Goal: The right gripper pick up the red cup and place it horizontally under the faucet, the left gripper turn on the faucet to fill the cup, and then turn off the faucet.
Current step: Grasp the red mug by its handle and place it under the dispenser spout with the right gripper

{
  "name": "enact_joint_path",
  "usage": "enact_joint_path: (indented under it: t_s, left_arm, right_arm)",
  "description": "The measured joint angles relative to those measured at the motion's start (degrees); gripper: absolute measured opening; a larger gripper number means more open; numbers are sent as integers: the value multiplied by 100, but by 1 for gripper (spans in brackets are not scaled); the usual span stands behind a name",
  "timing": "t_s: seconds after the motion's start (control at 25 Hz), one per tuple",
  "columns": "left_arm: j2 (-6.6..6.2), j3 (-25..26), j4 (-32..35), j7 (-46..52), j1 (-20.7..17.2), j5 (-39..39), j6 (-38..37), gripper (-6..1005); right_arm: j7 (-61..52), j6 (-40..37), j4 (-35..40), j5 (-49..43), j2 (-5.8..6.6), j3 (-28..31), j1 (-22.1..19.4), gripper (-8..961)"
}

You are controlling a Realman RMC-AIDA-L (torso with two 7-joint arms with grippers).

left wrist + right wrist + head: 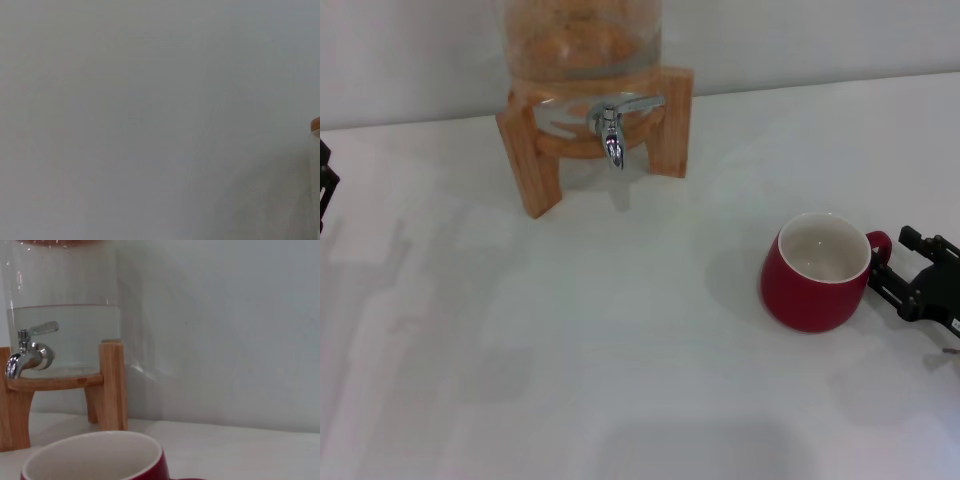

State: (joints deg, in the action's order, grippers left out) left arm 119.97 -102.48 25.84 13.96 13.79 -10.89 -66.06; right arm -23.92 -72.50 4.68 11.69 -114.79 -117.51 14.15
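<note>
Head view — the red cup [817,272] stands upright on the white worktop [580,350] at about 4 o'clock from the faucet [611,133], well apart from it, handle turned toward 3 o'clock. The right tool [898,276] sits just beside that handle, its black fingers spread to either side and not yet closed on anything. The left tool [325,185] shows only as a dark sliver at the 9 o'clock edge; whether it is released or clenched cannot be told. The faucet projects from a glass jar [582,40] in a wooden stand [535,160].

Left wrist view — bare wall and a sliver of the jar and its wooden lid; nothing of the task is near.

Right wrist view — the cup's rim [95,452] lies close below, with the faucet [27,352] and its lever beyond, spout dry.

Judgement: the pick-up is in hand. The next move calls for closing on the handle, then carrying the cup toward 10 o'clock, under the spout.
</note>
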Motion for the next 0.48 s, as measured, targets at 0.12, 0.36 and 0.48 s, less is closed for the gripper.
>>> enact_joint_path:
  t_s: [0.12,0.36,0.48]
  left_arm:
    - [0,0,0,1,8,0,0,808]
    - [0,0,0,1,23,8,4,807]
    - [0,0,0,1,32,7,5,807]
  right_arm:
    - [3,0,7,0,0,0,10,599]
    - [-4,135,18,0,0,0,69,598]
    - [-6,224,33,0,0,0,90,509]
